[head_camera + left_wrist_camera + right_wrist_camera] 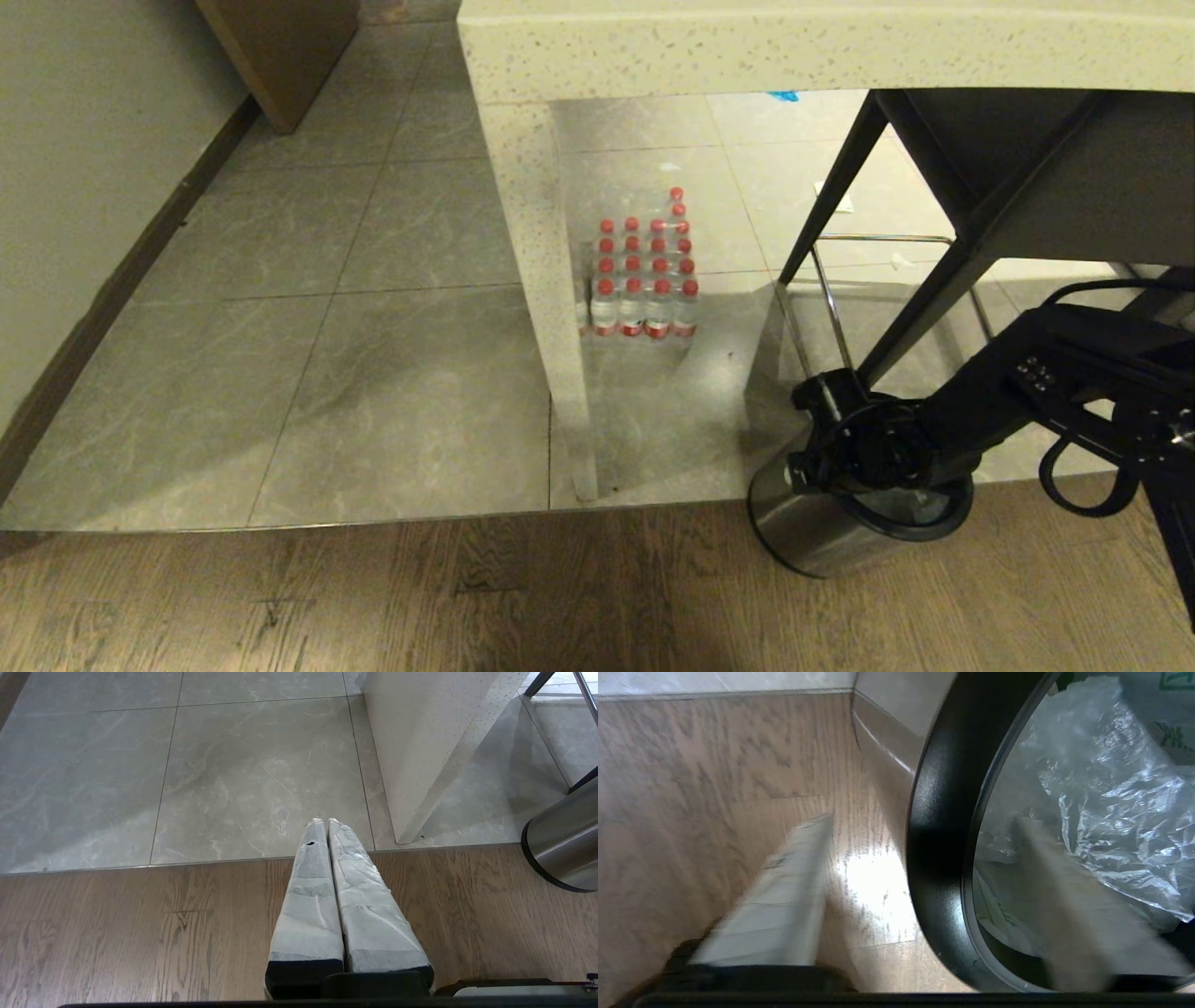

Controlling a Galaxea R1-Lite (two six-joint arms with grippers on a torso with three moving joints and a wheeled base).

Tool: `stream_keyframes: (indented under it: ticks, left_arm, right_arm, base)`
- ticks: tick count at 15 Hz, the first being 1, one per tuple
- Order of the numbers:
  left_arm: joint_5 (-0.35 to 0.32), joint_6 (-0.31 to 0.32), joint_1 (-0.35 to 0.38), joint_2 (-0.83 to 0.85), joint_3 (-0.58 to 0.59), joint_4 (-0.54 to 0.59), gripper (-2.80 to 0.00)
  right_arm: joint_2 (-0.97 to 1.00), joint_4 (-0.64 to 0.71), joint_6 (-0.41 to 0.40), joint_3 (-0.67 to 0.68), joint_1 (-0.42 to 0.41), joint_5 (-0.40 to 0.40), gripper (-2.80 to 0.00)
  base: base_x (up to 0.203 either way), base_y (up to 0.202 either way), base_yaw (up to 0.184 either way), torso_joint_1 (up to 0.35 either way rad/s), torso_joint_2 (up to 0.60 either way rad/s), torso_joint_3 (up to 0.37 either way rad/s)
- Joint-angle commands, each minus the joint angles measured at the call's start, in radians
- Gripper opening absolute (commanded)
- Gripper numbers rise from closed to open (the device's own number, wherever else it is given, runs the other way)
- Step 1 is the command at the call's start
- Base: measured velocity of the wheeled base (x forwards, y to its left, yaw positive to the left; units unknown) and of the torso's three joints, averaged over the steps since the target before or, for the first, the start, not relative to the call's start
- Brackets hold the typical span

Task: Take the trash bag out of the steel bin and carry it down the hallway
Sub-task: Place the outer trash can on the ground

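Note:
The steel bin [822, 541] stands on the wood floor at the lower right, under the stool, and its black ring rim [943, 826] fills the right wrist view. The crinkly trash bag [1125, 812] with green lettering lies inside it. My right gripper [922, 819] is open and straddles the rim: one taped finger [784, 905] is outside the bin, the other finger [1064, 891] is inside, beside the bag. In the head view the right wrist [868, 457] covers the bin's mouth. My left gripper [325, 820] is shut and empty above the floor, left of the bin [560, 844].
A speckled stone counter's leg [551, 308] stands left of the bin. A shrink-wrapped pack of red-capped water bottles [644, 280] sits behind it. The black stool's legs [840, 187] and chrome footrest [878, 239] rise over the bin. A wall [75, 187] runs along the left.

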Motion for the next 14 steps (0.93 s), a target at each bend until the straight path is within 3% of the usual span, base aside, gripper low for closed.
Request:
stream_keyframes:
  ticks: [1,14]
  left_arm:
    - [0.001,0.0,0.0,-0.002,0.0,0.0,-2.8]
    - [0.001,0.0,0.0,0.0,0.0,0.0,-2.8]
  right_arm:
    - [0.027,-0.004,-0.019,-0.005,0.002,-0.057,-2.8]
    - [-0.182,0.012,-0.047,0.071,0.001,-0.094,-2.8]
  base:
    - [0.0,0.0,0.0,0.0,0.0,0.0]
    - [0.0,0.0,0.0,0.0,0.0,0.0]
